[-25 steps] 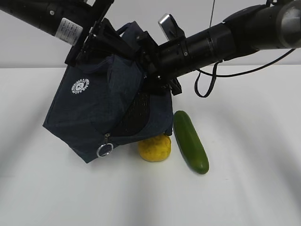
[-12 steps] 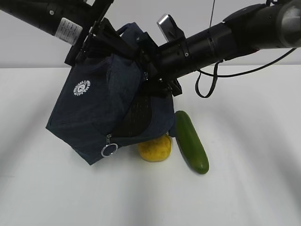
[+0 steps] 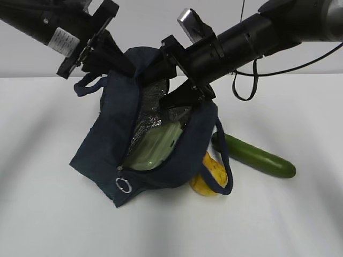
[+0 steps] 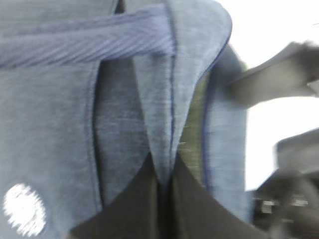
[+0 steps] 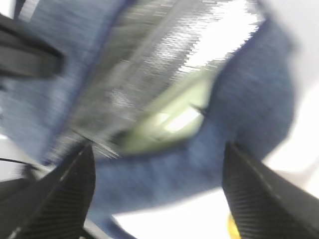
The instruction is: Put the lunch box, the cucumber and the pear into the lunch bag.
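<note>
The navy lunch bag hangs tilted from my left gripper, which is shut on its rim fabric. The bag's mouth gapes, showing silver lining and the sage-green lunch box inside; the box also shows in the right wrist view. My right gripper is open at the mouth, its fingers spread either side of the bag's near wall. The yellow pear lies on the table, half hidden behind the bag and a handle loop. The dark green cucumber lies on the table to the right.
The zipper's ring pull hangs at the bag's lowest corner. The white table extends all around. A black cable loops under the right arm. The bag's round logo shows blurred in the left wrist view.
The bag has swung and its mouth has opened, revealing the lunch box inside. The cucumber has turned and shifted right; the pear has shifted right. The left arm has moved slightly down and left.
</note>
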Tool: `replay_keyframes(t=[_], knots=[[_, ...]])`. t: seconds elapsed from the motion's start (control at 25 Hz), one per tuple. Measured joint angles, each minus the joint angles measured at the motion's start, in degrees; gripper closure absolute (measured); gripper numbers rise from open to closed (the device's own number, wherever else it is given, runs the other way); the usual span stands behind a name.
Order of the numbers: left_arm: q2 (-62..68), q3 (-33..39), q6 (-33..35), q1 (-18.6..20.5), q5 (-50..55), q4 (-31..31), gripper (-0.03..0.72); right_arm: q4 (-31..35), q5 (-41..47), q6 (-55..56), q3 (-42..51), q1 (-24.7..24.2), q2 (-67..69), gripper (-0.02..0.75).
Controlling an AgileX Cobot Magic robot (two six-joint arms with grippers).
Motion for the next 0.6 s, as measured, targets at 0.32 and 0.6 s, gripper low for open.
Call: replay_keyframes(t=[0.32, 0.6], knots=[[0.3, -0.1, -4.5, 0.5, -1.4, 16.2, 0.688, -26.0, 2.7, 8.4, -8.5, -1.4, -2.8, 0.145], [0.3, -0.1, -4.9, 0.6, -1.9, 19.6, 0.688, -51.4, 3.6, 10.2, -8.3, -1.4, -4.3, 0.146]])
